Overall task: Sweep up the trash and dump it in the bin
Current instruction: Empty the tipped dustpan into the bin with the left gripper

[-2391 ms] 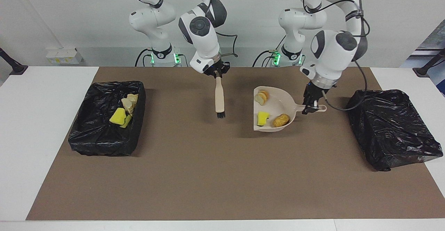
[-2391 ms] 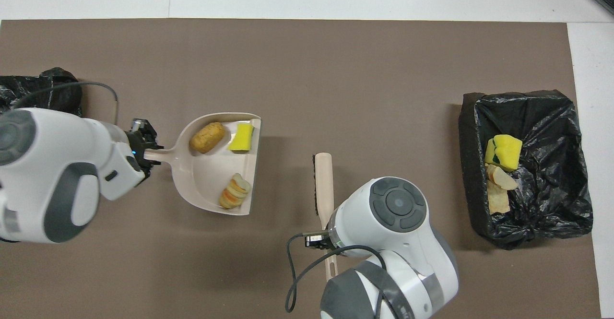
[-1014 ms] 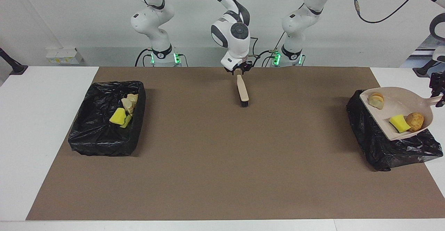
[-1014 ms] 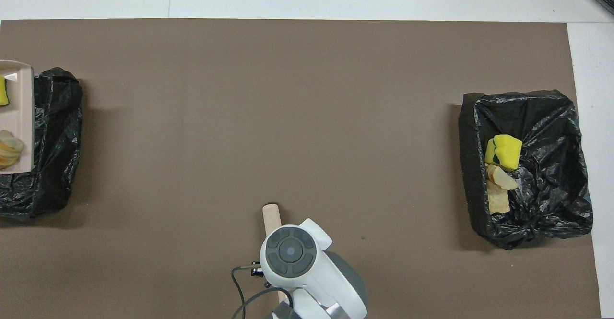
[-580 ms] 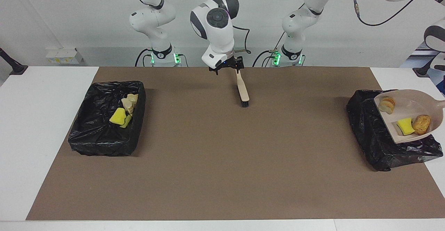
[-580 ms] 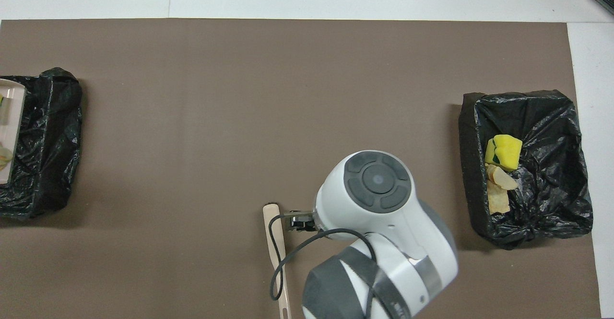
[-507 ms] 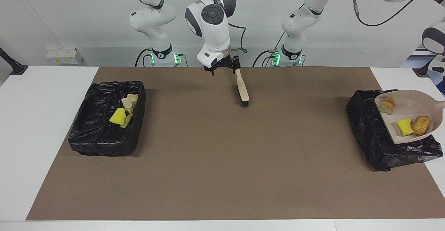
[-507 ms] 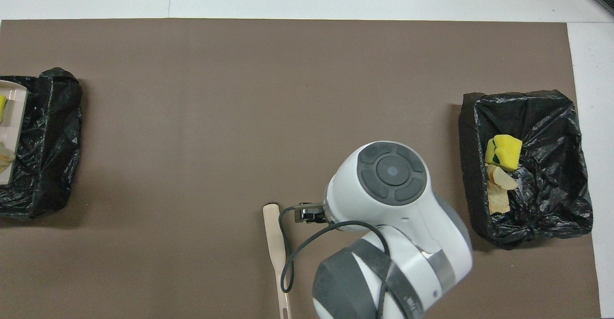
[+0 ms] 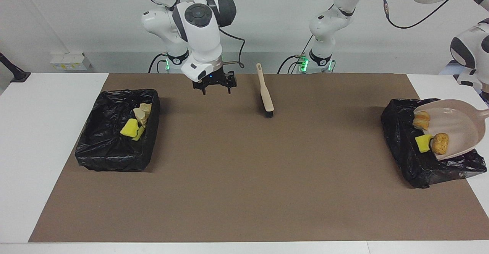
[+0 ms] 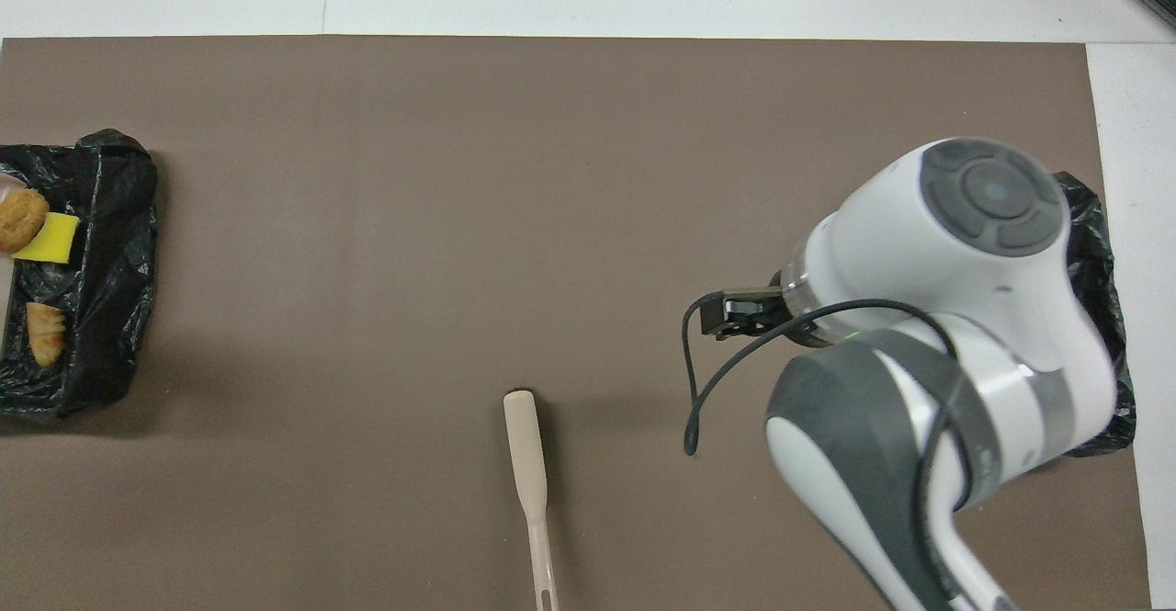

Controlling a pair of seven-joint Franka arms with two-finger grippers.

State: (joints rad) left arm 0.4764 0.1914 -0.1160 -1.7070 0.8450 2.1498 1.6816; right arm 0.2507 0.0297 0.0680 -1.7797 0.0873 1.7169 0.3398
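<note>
Dustpan (image 9: 456,126) tipped over bin (image 9: 405,151); brush (image 9: 265,91) lies free

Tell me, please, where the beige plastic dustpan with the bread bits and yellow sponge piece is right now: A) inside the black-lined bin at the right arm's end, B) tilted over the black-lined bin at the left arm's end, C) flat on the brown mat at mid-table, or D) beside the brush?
B: the beige plastic dustpan hangs tilted over the black-lined bin at the left arm's end, its pieces sliding toward the lower lip.
</note>
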